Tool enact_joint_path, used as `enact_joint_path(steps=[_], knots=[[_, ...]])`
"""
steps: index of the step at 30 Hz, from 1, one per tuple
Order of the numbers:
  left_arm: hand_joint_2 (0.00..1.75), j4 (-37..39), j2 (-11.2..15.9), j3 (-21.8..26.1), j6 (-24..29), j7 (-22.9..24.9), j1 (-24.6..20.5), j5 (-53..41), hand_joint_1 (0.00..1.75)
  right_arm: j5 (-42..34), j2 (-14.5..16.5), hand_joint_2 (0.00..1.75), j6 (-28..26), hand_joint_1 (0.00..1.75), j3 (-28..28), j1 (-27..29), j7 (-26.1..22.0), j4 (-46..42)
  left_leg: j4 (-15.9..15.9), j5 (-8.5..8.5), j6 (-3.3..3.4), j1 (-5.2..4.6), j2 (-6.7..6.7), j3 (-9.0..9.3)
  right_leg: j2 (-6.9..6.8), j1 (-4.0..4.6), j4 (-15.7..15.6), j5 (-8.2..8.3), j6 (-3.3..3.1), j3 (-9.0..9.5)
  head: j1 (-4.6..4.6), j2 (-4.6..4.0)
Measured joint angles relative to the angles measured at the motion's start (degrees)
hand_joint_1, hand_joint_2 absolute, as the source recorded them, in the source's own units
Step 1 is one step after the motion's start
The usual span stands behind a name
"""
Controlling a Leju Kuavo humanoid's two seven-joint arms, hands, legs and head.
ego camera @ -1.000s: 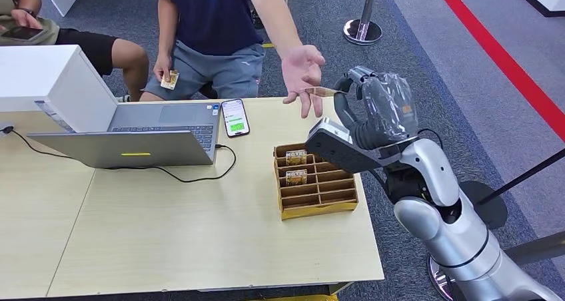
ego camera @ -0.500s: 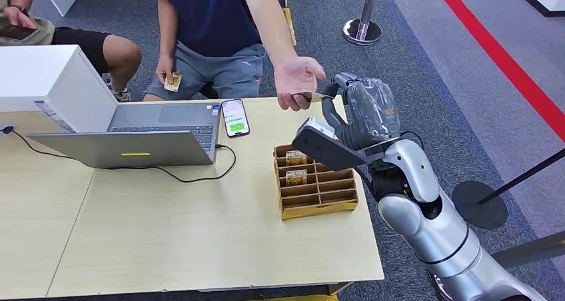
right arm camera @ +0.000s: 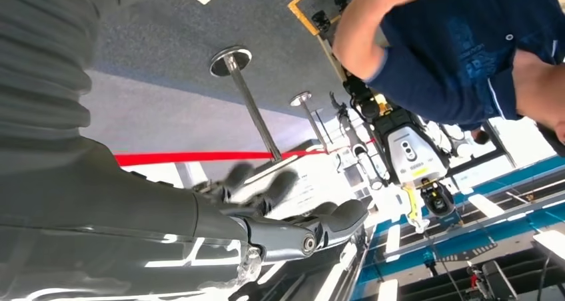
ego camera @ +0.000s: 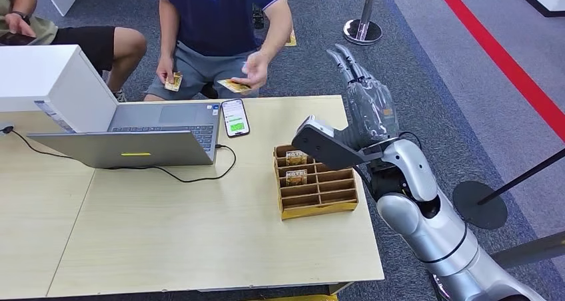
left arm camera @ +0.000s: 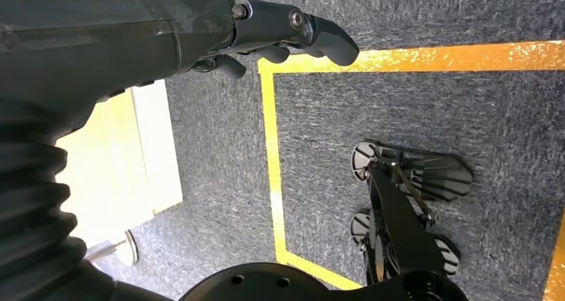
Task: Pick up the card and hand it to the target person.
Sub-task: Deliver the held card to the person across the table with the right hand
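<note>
We see the right arm raised beside the far right corner of the tabletop, bent at the elbow, with the right hand upright — its fingers stretched up and spread, holding nothing. In the right wrist view the thumb sticks out with the darker fingers apart behind it.

The card is in the person's hand, held low above their lap just past the tabletop's far edge, well apart from our right hand. Their other hand holds a second small card.

The left hand hangs over the grey carpet — fingers loosely curled, nothing in them.

On the tabletop sit a wooden card box just below the right hand, a laptop and a phone.
</note>
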Motion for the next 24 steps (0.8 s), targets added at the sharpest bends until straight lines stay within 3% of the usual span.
enact_joint_path(steps=[8, 10, 12, 14, 16, 17, 19, 24], knots=[[0.0, 0.0, 0.0, -0.1, 0.0, 0.4, 0.0, 0.0, 0.0, -15.4, 0.1, 1.75, -7.5, 0.0, -2.1, 1.7, -8.2, 0.0, 0.0, 0.0, 0.0, 0.0, 0.0, 0.02, 0.03, 0.0, 0.0, 0.0, 0.0, 0.0, 0.01, 0.0], [0.0, 0.0, 0.0, -0.3, 0.0, 0.6, 0.0, 0.0, 0.0, -21.9, 0.1, 1.75, -10.2, 0.0, -3.2, 2.6, -13.0, 0.0, 0.0, 0.0, 0.0, 0.0, 0.0, 0.03, 0.0, 0.0, 0.0, 0.0, 0.0, 0.0, 0.01, 0.0], [0.0, 0.0, 0.1, -0.7, -0.1, 0.7, 0.1, 0.0, 0.0, -36.6, 0.1, 1.75, -10.6, 0.0, -5.2, 4.1, -22.2, -0.1, 0.0, 0.0, 0.0, 0.0, -0.01, 0.04, -0.01, 0.0, 0.0, 0.0, 0.0, 0.0, 0.01, 0.0], [0.0, 0.0, 0.3, -1.0, -0.3, 0.7, 0.1, 0.0, 0.0, -57.9, 0.1, 1.75, -7.0, 0.0, -8.4, 6.0, -32.4, -0.2, 0.0, 0.0, 0.0, -0.01, -0.01, 0.04, 0.0, -0.01, 0.0, 0.0, 0.0, 0.0, 0.01, 0.0], [0.0, 0.0, 0.5, -1.1, -0.5, 0.7, 0.2, 0.0, 0.0, -76.1, 0.1, 1.75, -3.1, 0.0, -12.1, 7.9, -39.6, -0.2, 0.0, 0.0, 0.0, -0.02, -0.01, 0.04, 0.0, -0.01, 0.0, 0.0, 0.0, 0.0, 0.01, 0.0], [0.0, 0.0, 0.6, -1.2, -0.6, 0.7, 0.2, 0.0, 0.0, -81.2, 0.1, 1.75, -1.8, 0.0, -14.1, 8.8, -41.8, -0.2, 0.0, 0.0, 0.0, -0.02, -0.01, 0.04, 0.0, -0.01, 0.0, 0.0, 0.0, 0.0, 0.01, 0.0], [0.0, 0.0, 0.7, -1.4, -0.6, 0.6, 0.2, 0.0, 0.0, -85.1, 0.1, 1.75, -0.7, 0.0, -18.2, 10.7, -44.2, -0.2, 0.0, -0.01, 0.01, -0.02, -0.01, 0.05, 0.01, -0.01, 0.0, 0.0, 0.0, 0.0, 0.01, 0.0], [0.0, 0.0, 0.8, -2.1, -0.5, 0.6, 0.2, 0.3, 0.0, -82.8, 0.1, 1.75, -2.4, 0.0, -28.0, 15.4, -44.6, -0.1, 0.0, -0.01, 0.01, -0.02, -0.01, 0.06, 0.01, -0.01, 0.0, 0.0, 0.0, 0.0, 0.01, 0.0]])
